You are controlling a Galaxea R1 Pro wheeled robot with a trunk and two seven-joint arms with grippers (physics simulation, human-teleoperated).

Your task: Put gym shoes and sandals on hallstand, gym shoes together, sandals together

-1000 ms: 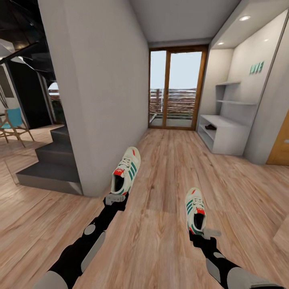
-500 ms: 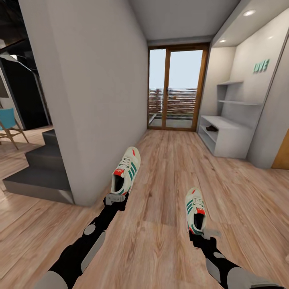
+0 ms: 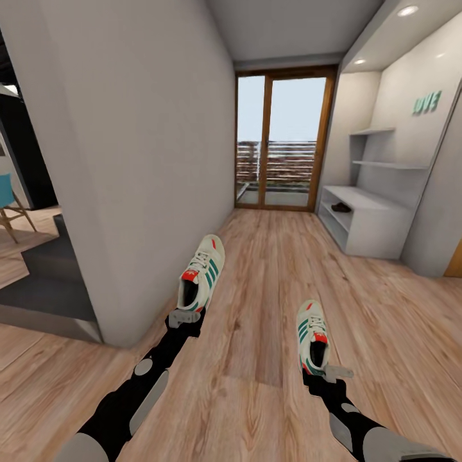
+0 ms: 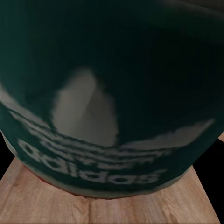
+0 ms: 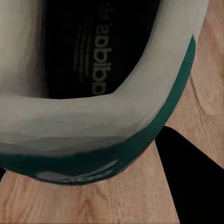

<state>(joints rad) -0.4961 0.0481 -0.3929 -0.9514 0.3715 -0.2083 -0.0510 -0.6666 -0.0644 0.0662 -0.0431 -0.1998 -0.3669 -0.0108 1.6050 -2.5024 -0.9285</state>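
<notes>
In the head view each arm carries one gym shoe above the corridor floor (image 3: 256, 289). My left gripper (image 3: 185, 316) is shut on the heel of a white, green-striped gym shoe (image 3: 202, 271) that points away and up. Its green heel with the logo (image 4: 107, 93) is close up in the left wrist view. My right gripper (image 3: 326, 371) is shut on the heel of the other gym shoe (image 3: 312, 333), whose dark insole (image 5: 88, 56) faces the right wrist camera. The white hallstand (image 3: 369, 228) stands far right. A small dark shape, seemingly a sandal (image 3: 341, 207), lies in its open bay.
A grey wall (image 3: 147, 167) runs close along my left, with dark stairs (image 3: 45, 282) and a blue chair (image 3: 5, 204) beyond its corner. A glass door with a wooden frame (image 3: 282, 138) closes the corridor's far end. Open plank floor stretches between me and the hallstand.
The whole view has shifted: the wall corner, stairs and chair slid left and the hallstand right, so the camera moved. Both shoes stay held in the same place relative to me.
</notes>
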